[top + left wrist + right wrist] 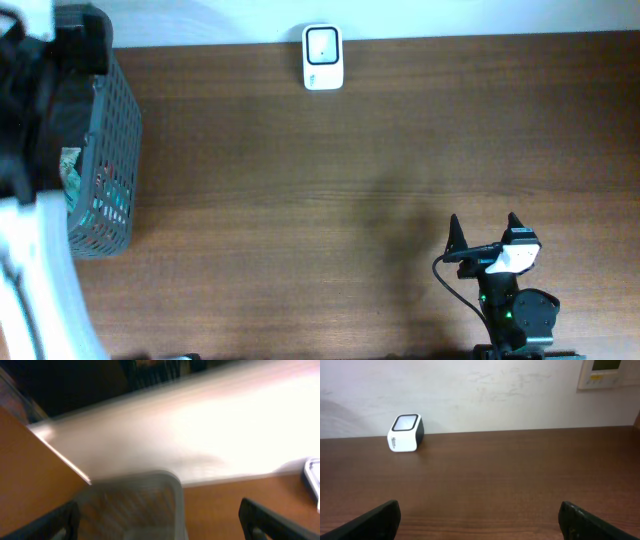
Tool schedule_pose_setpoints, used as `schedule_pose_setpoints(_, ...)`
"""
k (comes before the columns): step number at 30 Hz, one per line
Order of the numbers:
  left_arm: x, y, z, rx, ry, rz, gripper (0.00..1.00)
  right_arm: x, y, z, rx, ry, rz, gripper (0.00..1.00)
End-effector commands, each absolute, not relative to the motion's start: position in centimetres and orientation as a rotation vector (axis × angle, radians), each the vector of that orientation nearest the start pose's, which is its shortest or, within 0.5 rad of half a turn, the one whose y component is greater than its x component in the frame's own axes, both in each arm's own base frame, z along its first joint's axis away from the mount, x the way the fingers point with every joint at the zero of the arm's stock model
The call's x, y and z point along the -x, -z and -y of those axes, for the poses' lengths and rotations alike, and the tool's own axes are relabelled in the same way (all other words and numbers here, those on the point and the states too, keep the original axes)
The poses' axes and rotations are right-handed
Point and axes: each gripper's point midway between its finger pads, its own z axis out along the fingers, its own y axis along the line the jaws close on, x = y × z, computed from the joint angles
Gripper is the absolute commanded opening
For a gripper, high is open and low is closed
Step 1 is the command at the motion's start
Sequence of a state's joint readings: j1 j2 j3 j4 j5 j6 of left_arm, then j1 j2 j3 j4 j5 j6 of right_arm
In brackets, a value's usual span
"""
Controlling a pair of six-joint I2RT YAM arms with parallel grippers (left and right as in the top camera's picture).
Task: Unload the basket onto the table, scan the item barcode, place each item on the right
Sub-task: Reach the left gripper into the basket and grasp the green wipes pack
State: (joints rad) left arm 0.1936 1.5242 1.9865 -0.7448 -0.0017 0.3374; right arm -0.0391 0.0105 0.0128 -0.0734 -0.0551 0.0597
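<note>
The scanner (322, 57) is white, the lattice basket (118, 120) grey, the table (300, 200) wood-grain brown.

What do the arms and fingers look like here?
Right arm: black body, white block at the wrist, green indicator light, black cable looping off one side. Its fingers are black and taper to points. Left arm's fingers look dark too; that view is blurred, so nothing finer shows.

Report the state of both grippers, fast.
Left gripper: open, holding nothing.
Right gripper: open, holding nothing.
</note>
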Motion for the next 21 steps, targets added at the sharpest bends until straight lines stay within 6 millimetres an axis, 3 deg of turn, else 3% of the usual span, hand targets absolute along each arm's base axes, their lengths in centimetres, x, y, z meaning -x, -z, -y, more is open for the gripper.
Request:
schedule_pose_setpoints(1,-45.1,-45.9,-14.6,0.289,-0.396,-1.871,0.99,-24.6,-15.7,-0.3,-0.026,-0.077,-1.643,0.99)
schedule_pose_setpoints(2,-44.7,-45.0,-18.1,0.499,-0.358,-1.839,0.99,-24.6,-15.7,-0.3,-0.026,-0.077,-1.643,0.99)
schedule_pose_setpoints(4,-43.6,-43.2,-23.2,0.807,-0.235,-1.765,0.99,-24.6,-15.7,-0.3,-0.026,-0.077,-1.643,0.99)
schedule_pose_setpoints(5,-43.2,-42.4,-25.0,0.881,-0.154,-1.748,0.99,-24.6,-15.7,-0.3,-0.026,-0.077,-1.644,0.99)
schedule_pose_setpoints(8,-42.3,-39.4,-28.2,0.917,0.014,-1.812,0.99,-24.6,-15.7,-0.3,-0.026,-0.077,-1.643,0.99)
schedule_pose_setpoints(11,-41.1,-36.1,-29.9,0.968,-0.046,-1.909,0.99,-24.6,-15.7,-0.3,-0.026,-0.077,-1.643,0.99)
schedule_pose_setpoints(15,-38.8,-29.5,-31.7,1.169,-0.296,-2.086,1.0,-24.6,-15.7,-0.3,-0.026,-0.077,-1.643,0.99)
schedule_pose_setpoints(19,-38.9,-22.4,-30.2,1.253,-0.315,-2.308,0.94,-24.6,-15.7,-0.3,-0.026,-0.077,-1.643,0.99)
schedule_pose_setpoints(21,-40.0,-20.3,-29.0,1.232,-0.302,-2.378,0.92,-24.6,-15.7,-0.3,-0.026,-0.077,-1.643,0.99)
